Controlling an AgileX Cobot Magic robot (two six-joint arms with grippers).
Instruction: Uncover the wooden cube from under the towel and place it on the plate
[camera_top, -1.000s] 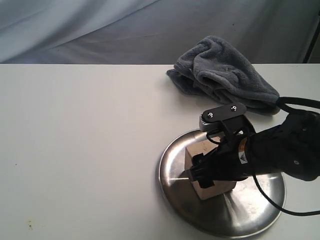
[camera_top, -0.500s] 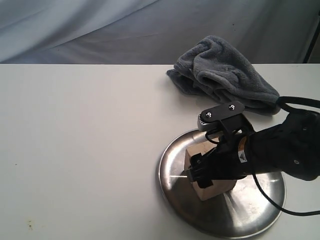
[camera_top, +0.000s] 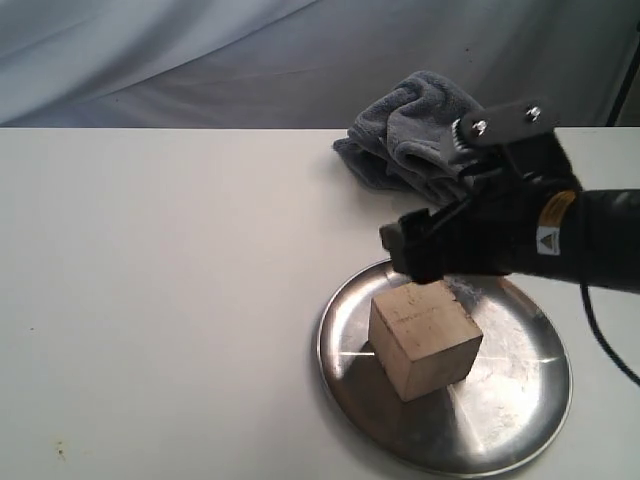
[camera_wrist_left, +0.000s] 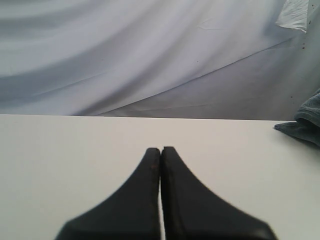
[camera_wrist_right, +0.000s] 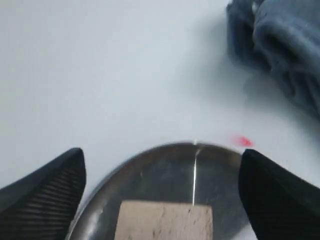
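The wooden cube (camera_top: 425, 338) stands on the steel plate (camera_top: 520, 400), free of any grip. My right gripper (camera_top: 408, 252) hovers above and just behind the cube, open, with nothing between its fingers. The right wrist view shows the open gripper (camera_wrist_right: 161, 152) over the plate (camera_wrist_right: 150, 175), with the cube (camera_wrist_right: 165, 220) lower down between the spread jaws. The dark grey towel (camera_top: 410, 135) lies bunched at the table's back, partly hidden by the right arm; the towel (camera_wrist_right: 280, 45) sits off the plate. My left gripper (camera_wrist_left: 160, 149) is shut and empty over bare table, and is out of the exterior view.
The white table (camera_top: 160, 280) spreads to the left of the plate. A grey cloth backdrop (camera_top: 200, 60) hangs behind the table's far edge. A corner of the towel (camera_wrist_left: 305, 125) shows in the left wrist view.
My right gripper, which was down around the cube, has lifted up and back toward the towel. The cube stays on the plate.
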